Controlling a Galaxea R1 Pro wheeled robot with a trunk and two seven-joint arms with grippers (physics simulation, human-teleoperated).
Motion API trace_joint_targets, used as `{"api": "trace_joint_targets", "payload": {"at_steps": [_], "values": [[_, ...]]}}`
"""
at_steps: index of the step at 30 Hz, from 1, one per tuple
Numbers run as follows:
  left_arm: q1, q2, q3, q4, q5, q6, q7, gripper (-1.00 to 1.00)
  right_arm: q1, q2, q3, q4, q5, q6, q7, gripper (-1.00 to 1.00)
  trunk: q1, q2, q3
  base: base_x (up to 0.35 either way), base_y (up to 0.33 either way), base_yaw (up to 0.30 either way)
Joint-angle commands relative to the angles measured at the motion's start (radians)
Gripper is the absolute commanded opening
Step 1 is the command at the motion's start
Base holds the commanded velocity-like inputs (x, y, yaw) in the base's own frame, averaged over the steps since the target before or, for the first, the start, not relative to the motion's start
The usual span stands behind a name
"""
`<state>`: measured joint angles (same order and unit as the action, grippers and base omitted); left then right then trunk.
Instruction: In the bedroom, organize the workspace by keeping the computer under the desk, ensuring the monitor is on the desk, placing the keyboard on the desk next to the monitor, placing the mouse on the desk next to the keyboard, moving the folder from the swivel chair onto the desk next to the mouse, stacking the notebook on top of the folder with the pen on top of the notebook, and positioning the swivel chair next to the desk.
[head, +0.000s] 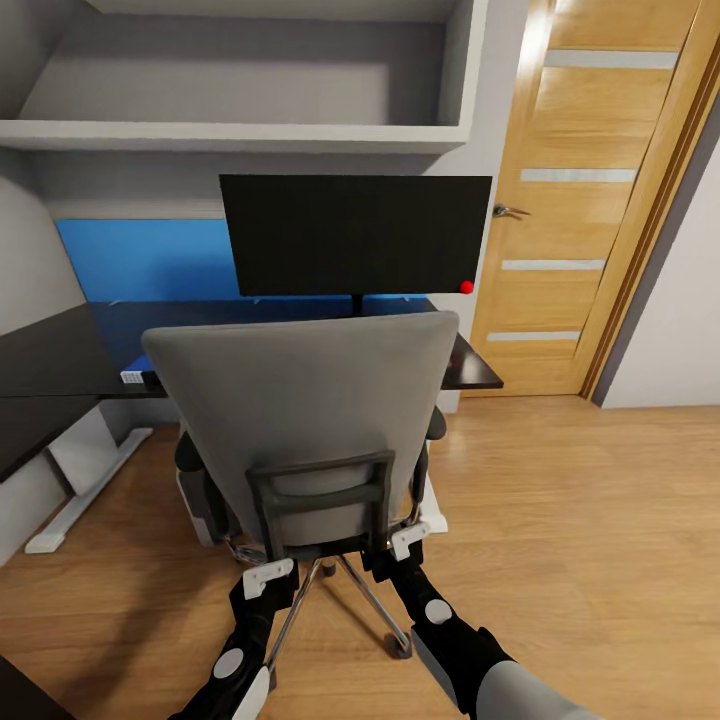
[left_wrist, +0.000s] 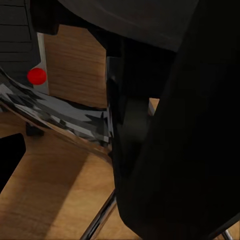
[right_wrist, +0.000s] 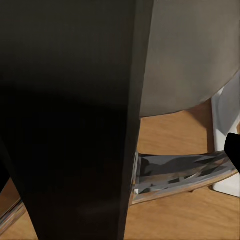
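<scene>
The grey swivel chair stands with its back to me, close in front of the black desk. The black monitor stands on the desk behind it. My left gripper and right gripper sit at the lower corners of the chair's black back frame. In the left wrist view that frame looms close, with one finger far out at the side. The right wrist view is similar: frame, finger. A dark vented case with a red dot sits low beyond the chair. The backrest hides the seat.
A small white object lies at the desk's front edge. White desk feet rest on the wood floor. The chrome chair base spreads between my arms. A wooden door stands at the right, with open floor before it.
</scene>
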<state>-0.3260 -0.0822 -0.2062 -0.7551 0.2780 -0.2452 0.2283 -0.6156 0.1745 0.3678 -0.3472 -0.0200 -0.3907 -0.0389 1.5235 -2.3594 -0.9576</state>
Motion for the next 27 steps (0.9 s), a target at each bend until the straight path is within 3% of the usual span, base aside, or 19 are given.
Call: {"api": "trace_joint_targets", "payload": {"at_steps": [1,27], "values": [[-0.001,0.001,-0.005,0.000,0.009,-0.005,0.006,1.00,-0.001,0.000,0.004,0.001,-0.001,-0.004,-0.004,1.00,0.000,0.000,-0.001,0.001,0.000,0.000],[-0.001,0.000,-0.005,0.002,0.009,-0.005,0.008,1.00,-0.001,0.000,0.003,0.001,-0.001,-0.004,-0.006,1.00,0.000,0.000,-0.001,-0.051,-0.003,0.000]]}}
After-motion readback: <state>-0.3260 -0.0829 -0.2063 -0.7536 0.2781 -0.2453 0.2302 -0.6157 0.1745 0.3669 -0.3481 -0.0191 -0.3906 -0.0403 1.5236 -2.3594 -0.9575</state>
